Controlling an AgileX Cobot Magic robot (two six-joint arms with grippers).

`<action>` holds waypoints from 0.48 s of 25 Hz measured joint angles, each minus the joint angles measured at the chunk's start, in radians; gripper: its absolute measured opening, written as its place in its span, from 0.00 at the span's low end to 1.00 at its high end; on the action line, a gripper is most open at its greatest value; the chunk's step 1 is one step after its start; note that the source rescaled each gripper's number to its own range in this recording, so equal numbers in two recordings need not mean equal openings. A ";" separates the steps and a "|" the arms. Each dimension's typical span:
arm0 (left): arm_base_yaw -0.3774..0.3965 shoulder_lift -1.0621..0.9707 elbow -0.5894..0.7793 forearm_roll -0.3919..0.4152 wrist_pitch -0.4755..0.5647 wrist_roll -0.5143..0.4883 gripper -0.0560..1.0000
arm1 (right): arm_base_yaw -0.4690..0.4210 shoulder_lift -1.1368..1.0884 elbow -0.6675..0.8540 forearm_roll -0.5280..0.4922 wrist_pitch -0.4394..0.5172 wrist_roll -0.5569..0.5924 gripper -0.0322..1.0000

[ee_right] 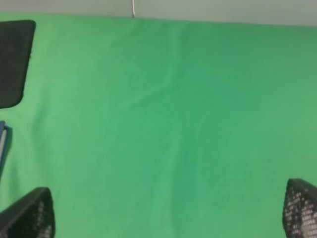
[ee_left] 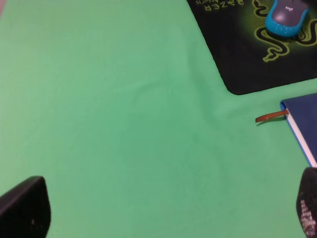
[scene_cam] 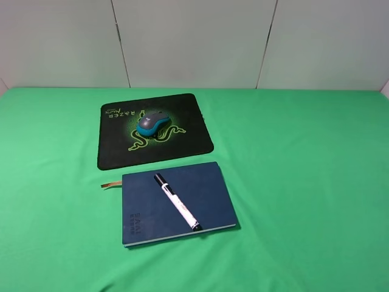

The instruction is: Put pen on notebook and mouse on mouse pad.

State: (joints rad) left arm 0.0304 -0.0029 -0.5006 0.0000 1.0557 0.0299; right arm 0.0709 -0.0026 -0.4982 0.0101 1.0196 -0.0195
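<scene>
The pen point(scene_cam: 177, 201), white with a black cap, lies diagonally on the navy notebook point(scene_cam: 146, 210). The grey and teal mouse point(scene_cam: 152, 123) sits on the black mouse pad point(scene_cam: 121, 152) over its green emblem. In the left wrist view the mouse point(ee_left: 286, 17), the mouse pad point(ee_left: 237, 59) and a corner of the notebook point(ee_left: 304, 116) show at one side. My left gripper point(ee_left: 163, 208) is open over bare green cloth. My right gripper point(ee_right: 168, 213) is open too, with an edge of the mouse pad point(ee_right: 15, 59) and a sliver of the notebook point(ee_right: 2, 141) off to one side. Neither arm shows in the exterior high view.
A green cloth point(scene_cam: 304, 182) covers the table. The notebook's tan ribbon point(scene_cam: 110, 184) sticks out on the cloth, ribbon point(ee_left: 270, 117). A pale panelled wall point(scene_cam: 194, 42) stands behind the table's far edge.
</scene>
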 joint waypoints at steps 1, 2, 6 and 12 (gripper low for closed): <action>0.000 0.000 0.000 0.000 0.000 0.000 1.00 | 0.000 0.000 0.000 0.000 0.000 0.000 1.00; 0.000 0.000 0.000 0.000 0.000 0.000 1.00 | 0.000 0.000 0.000 0.000 0.000 0.000 1.00; 0.000 0.000 0.000 0.000 0.000 0.001 1.00 | 0.000 0.000 0.000 0.000 0.000 0.000 1.00; 0.000 0.000 0.000 0.000 0.000 0.001 1.00 | 0.000 0.000 0.000 0.001 0.000 0.000 1.00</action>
State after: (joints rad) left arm 0.0304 -0.0029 -0.5006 0.0000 1.0557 0.0307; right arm 0.0709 -0.0026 -0.4982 0.0113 1.0196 -0.0195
